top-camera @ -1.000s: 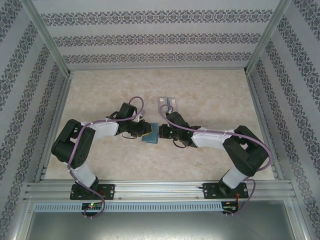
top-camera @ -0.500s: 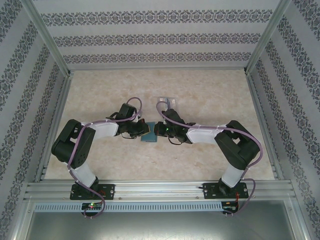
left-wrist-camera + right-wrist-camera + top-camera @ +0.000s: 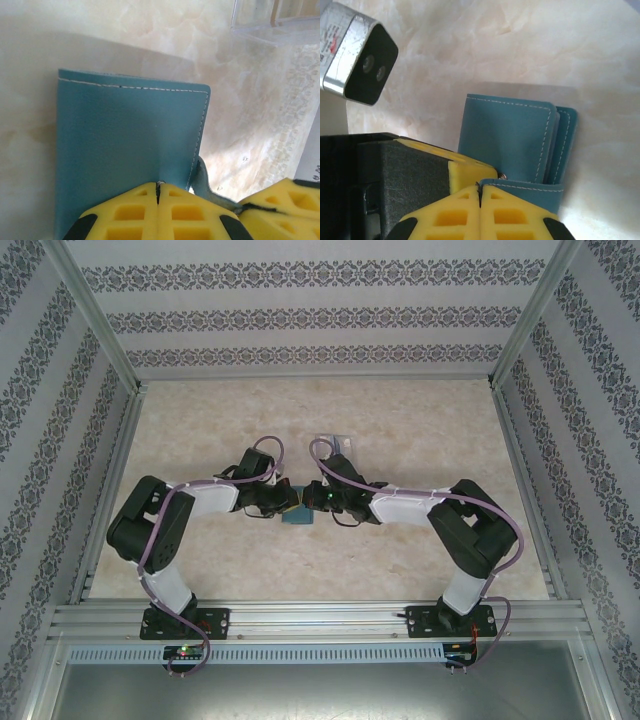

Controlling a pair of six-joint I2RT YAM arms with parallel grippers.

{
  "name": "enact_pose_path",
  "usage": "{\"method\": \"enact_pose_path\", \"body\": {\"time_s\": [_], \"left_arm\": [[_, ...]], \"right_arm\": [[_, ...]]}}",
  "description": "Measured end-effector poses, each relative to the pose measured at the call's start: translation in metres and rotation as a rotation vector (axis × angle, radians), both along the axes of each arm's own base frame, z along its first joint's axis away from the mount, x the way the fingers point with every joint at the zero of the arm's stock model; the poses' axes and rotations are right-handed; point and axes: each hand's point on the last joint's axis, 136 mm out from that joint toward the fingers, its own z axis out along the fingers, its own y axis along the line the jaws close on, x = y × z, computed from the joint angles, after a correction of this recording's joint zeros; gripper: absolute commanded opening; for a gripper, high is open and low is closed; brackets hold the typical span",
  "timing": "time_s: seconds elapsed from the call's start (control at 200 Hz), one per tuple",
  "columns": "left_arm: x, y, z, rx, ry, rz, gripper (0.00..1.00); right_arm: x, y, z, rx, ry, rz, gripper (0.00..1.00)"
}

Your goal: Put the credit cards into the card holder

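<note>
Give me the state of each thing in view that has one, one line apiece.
left gripper, shut on one flap of the card holder.
right gripper, shut on another flap of the card holder.
card holder, partly unfolded, pinched between both grippers.
clear plastic box, on the table beyond the card holder, untouched; contents unclear.

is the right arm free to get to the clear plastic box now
Probably not yet: the right gripper is shut on the card holder, as is the left gripper. The clear plastic box stands just beyond, so after release the way looks free.
</note>
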Motion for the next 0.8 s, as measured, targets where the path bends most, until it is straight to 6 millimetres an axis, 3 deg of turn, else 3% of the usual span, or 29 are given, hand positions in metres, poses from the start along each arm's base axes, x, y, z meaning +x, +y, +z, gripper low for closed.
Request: {"method": "enact_pose_path", "body": {"time_s": [0.35,0.51,0.669,0.799], "left_arm": [[0.002,0.008,0.003,0.007,-0.005,0.038,0.01],[0.0,0.019,0.025,-0.02,-0.053,0.065,0.2],[0.003,0.029,0.044,-0.032,-0.108,0.089,0.24],[0.0,0.037,0.038,0.016,-0.111,0.097,0.25]], "right_arm": [[0.005,0.006,-0.015,-0.013,0.012,-0.012,0.05],[0.005,0.006,-0.023,-0.02,0.025,-0.011,0.05],[0.006,0.009,-0.024,-0.011,0.026,-0.007,0.05],[0.006,0.01,-0.024,-0.009,0.027,-0.004,0.06]]}}
